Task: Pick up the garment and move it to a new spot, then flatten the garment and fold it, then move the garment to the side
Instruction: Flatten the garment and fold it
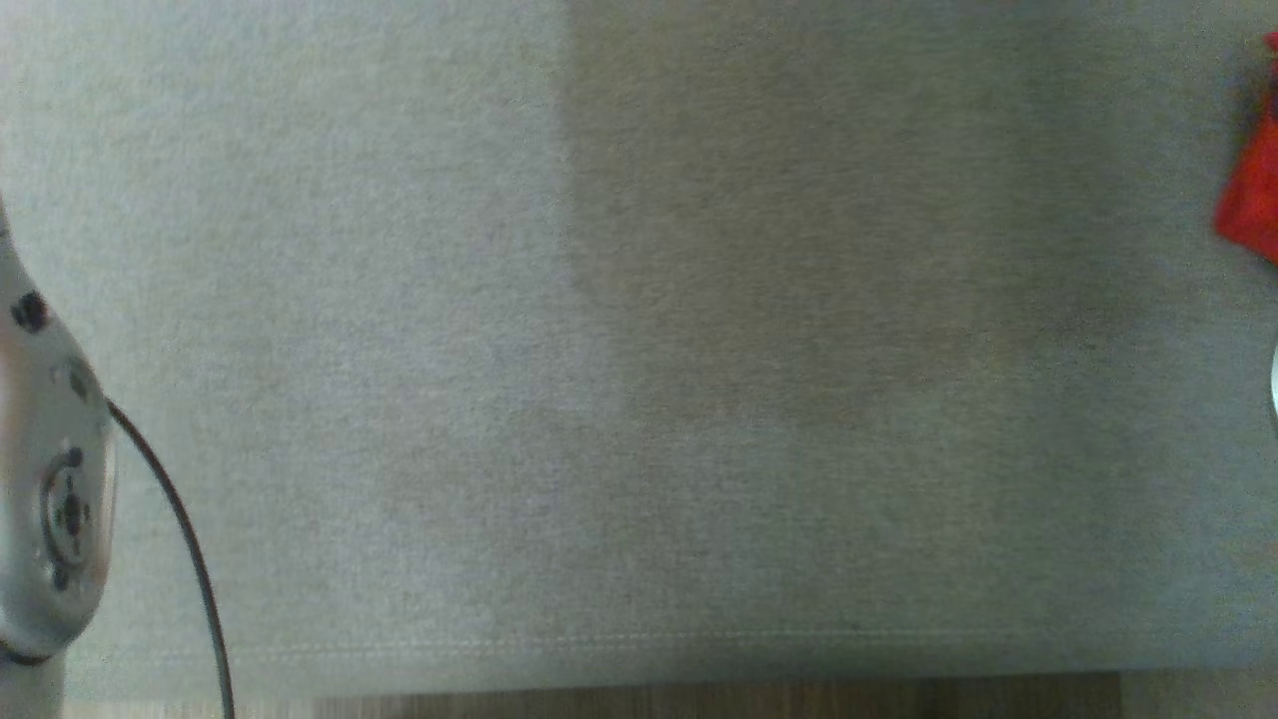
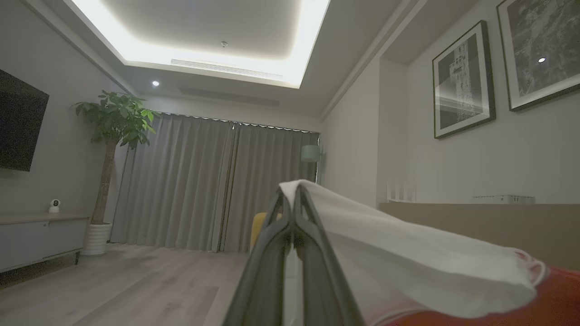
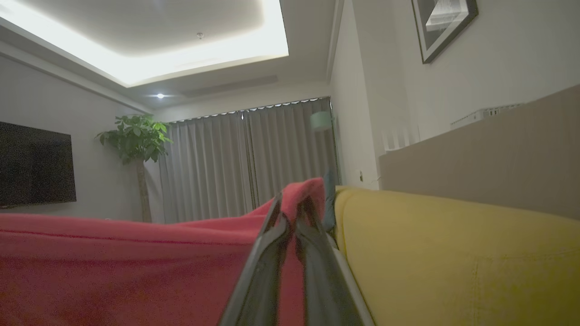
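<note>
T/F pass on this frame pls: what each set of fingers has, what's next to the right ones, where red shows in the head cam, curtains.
1. The left fingers are shut on pale cloth. True.
2. The right fingers stand open with nothing in them. False: they are shut on the red garment.
3. A yellow cushion lies right beside the right fingers. True.
4. In the head view the red garment lies in the middle of the grey surface. False: it shows at that view's right edge.
5. The curtains are drawn open. False: they hang closed.
</note>
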{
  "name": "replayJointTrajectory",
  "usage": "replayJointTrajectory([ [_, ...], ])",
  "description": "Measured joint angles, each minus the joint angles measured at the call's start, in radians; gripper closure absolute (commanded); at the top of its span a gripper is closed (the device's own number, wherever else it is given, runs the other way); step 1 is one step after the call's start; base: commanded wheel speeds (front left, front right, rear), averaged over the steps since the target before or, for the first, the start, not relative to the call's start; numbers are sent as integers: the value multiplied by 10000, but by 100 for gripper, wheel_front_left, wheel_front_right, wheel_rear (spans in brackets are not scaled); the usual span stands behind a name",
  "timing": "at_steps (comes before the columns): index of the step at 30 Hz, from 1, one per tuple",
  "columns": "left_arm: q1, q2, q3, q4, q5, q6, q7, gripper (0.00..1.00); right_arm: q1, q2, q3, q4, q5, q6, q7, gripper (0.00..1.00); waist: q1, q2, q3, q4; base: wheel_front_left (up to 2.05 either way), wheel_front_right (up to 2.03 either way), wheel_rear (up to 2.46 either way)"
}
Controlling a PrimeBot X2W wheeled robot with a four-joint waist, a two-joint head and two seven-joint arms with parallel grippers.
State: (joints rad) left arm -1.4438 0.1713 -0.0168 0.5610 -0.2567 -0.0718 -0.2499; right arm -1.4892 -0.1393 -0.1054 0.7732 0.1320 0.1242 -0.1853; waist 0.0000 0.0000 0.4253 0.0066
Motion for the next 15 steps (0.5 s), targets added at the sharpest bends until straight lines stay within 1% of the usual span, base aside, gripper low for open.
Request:
replayJointTrajectory([
  [4, 370, -157, -27, 403, 4, -176, -71, 100, 181, -25, 284, 1241, 148, 0, -347, 100, 3, 0, 416, 301, 0, 0, 0],
  [8, 1477, -422, -19, 194, 107, -314, -71, 100, 918, -161, 642, 2071, 531, 0, -508, 100, 3, 0, 683, 494, 0, 0, 0],
  [12, 2878, -435, -79, -117, 422, -449, -71, 100, 1858, -309, 1131, 2696, 940, 0, -541, 100, 2, 0, 630, 529, 0, 0, 0],
  [15, 3758, -424, -134, -462, 558, -520, -71, 100, 2360, -562, 1674, 2917, 1246, 0, -556, 100, 0, 0, 451, 532, 0, 0, 0],
])
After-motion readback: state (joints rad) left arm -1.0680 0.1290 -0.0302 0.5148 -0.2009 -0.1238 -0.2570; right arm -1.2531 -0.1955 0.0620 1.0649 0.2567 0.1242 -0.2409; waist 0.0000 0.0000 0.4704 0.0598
